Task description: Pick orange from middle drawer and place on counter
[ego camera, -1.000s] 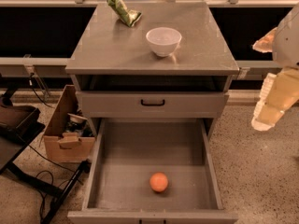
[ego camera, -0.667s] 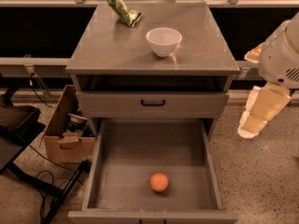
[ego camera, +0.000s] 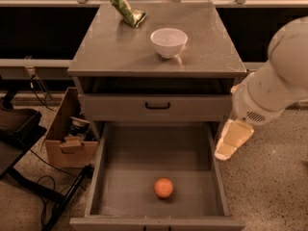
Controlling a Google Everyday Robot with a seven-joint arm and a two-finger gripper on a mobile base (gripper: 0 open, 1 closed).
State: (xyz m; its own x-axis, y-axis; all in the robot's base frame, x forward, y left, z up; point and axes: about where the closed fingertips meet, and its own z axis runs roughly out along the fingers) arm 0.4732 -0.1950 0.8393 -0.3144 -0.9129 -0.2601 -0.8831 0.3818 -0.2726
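I am watching the gripper [ego camera: 233,139] hanging at the right of the cabinet, just outside the right wall of the middle drawer [ego camera: 144,150] and over the speckled floor [ego camera: 269,186]. It is pointing down and to the left from a bulky white arm [ego camera: 279,76] that is reaching in from the right edge. I am not able to make out whether it is spread or closed; from here it is reading as one pale shape, and it is holding nothing that I can see. The orange [ego camera: 163,187] is lying on the flat bottom of the middle drawer, which is standing pulled out. The fruit is sitting near the drawer's front, roughly centred between the side walls, well apart from the gripper. Above it, the shallower drawer front with the black handle [ego camera: 157,106] is sitting closed. On the counter [ego camera: 115,52] a white bowl [ego camera: 169,42] is standing upright near the middle, and a green bag [ego camera: 127,8] is lying toward the back edge, apart from the bowl. A cardboard box [ego camera: 67,146] is sitting on the floor just left of the cabinet.
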